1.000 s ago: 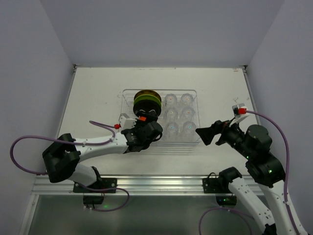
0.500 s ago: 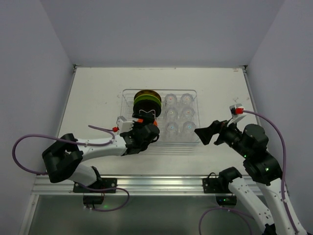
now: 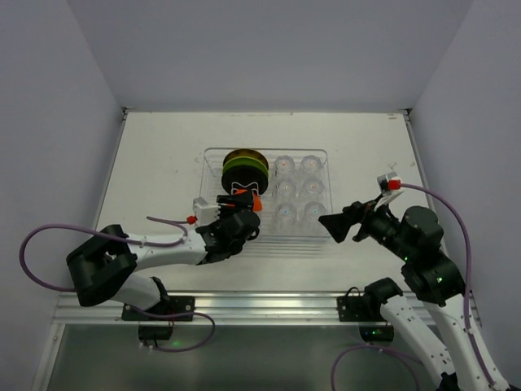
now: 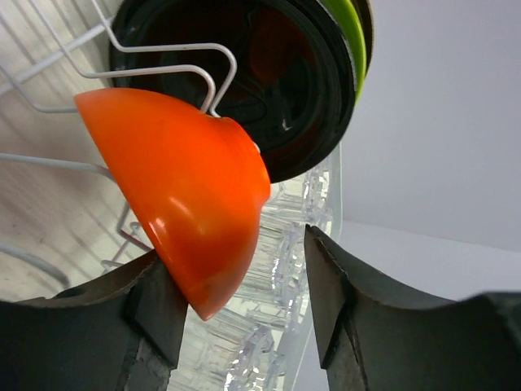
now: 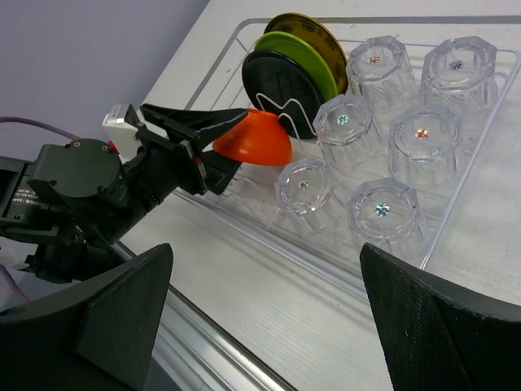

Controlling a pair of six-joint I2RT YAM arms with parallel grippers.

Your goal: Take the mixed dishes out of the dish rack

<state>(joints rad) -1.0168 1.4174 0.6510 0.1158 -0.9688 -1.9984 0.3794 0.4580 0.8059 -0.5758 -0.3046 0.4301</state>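
Six cups [image 5: 425, 140] (clear glass), three plates [image 5: 281, 85], one bowl [image 5: 254, 138]

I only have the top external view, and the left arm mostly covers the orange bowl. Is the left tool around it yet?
Observer: Yes. In the left wrist view the orange bowl sits inside the open left tool. One finger looks to touch it and the other stands apart.
Operator: What is the bowl resting on?
Observer: It leans on white wire prongs, in front of the black plate.
Operator: Are the cups upright?
Observer: No. The right wrist view shows all six glass cups upside down in the dish rack.
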